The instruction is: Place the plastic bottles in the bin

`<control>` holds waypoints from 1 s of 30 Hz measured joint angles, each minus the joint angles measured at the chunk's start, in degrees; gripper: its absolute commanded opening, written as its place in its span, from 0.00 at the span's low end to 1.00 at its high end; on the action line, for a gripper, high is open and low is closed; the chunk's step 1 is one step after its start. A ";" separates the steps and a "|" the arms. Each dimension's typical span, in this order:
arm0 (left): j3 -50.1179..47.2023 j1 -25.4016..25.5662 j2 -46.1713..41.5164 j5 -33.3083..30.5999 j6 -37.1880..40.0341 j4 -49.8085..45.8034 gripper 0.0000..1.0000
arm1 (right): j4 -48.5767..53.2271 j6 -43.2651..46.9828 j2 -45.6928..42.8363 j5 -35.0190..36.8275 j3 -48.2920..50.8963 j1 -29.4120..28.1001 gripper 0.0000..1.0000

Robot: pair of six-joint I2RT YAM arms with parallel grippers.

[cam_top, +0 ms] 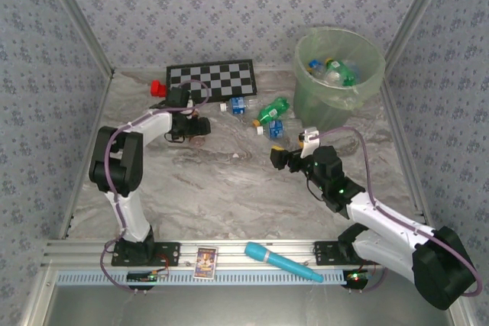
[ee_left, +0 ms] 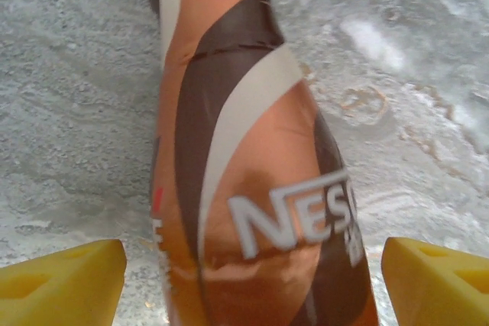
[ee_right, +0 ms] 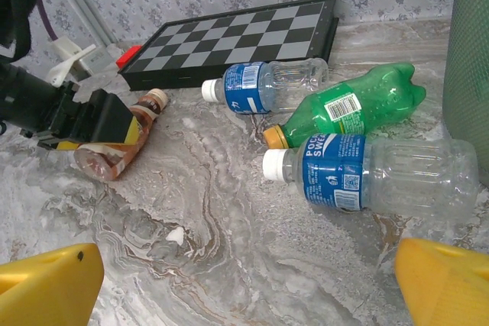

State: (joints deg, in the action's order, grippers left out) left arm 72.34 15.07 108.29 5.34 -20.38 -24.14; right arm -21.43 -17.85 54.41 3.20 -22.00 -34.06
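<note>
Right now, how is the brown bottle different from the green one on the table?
The brown bottle is covered by an opaque brown and cream wrap, while the green bottle is see-through with only a small label. The brown bottle lies between the left arm's open fingers, while the green bottle lies free, closer to the bin. Both lie on their sides on the table, outside the bin.
</note>
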 measured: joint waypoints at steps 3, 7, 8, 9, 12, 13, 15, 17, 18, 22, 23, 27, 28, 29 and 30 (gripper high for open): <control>0.72 -0.02 2.03 -1.22 -0.09 -1.22 0.79 | 0.00 -0.39 0.00 0.00 0.00 0.00 1.00; 1.14 0.00 2.62 -1.99 -0.02 -1.57 0.70 | 0.02 -0.63 0.00 0.00 0.00 0.00 1.00; 1.14 0.00 2.64 -1.99 -0.13 -1.66 0.65 | 0.02 -0.66 0.00 0.00 0.00 0.00 0.99; 1.14 0.00 2.64 -1.97 -0.24 -1.79 0.59 | 0.02 -0.68 0.00 0.00 0.00 0.00 1.00; 1.11 0.02 2.58 -1.77 -0.15 -1.81 0.52 | 0.02 -0.81 0.00 0.00 0.00 0.00 1.00; 1.11 0.07 2.47 -1.73 -0.15 -1.79 0.52 | 0.02 -0.81 0.00 0.00 0.00 0.00 0.99; 0.92 0.33 2.12 -1.75 -0.26 -1.75 0.52 | 0.02 -0.81 0.00 0.00 0.00 0.00 1.00; 0.02 0.81 1.11 -1.77 -0.46 -1.60 0.52 | 0.02 -0.81 0.00 0.00 0.00 0.00 1.00; -0.79 1.29 0.17 -1.77 -0.63 -1.60 0.52 | 0.02 -0.81 0.00 0.00 0.00 0.00 0.99; -4.44 4.46 -5.38 -1.75 -1.11 -0.79 0.53 | 0.02 -0.81 0.00 -0.04 0.00 0.07 0.99; -5.64 5.51 -7.21 -1.77 -1.31 -0.09 0.54 | 0.00 -0.81 0.00 -0.17 0.00 0.07 0.99; -11.39 10.51 -16.04 -1.75 -2.05 3.58 0.55 | 0.00 -2.14 0.00 -2.32 -0.02 1.22 0.99; -12.68 11.74 -17.99 -1.77 -2.16 4.48 0.55 | 0.26 -2.86 0.00 -2.89 -0.24 1.73 0.99; -14.12 13.11 -20.20 -1.81 -2.14 5.49 0.55 | 1.01 -3.91 0.02 -3.58 -0.90 2.40 1.00; -15.63 14.73 -22.51 -1.81 -2.10 6.54 0.55 | 2.03 -4.94 0.13 -4.61 -2.05 3.15 1.00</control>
State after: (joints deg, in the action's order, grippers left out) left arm 56.71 29.80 85.78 3.53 -22.48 -17.61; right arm -19.40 -22.79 54.54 -1.41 -24.05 -30.92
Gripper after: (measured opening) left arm 0.552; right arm 0.994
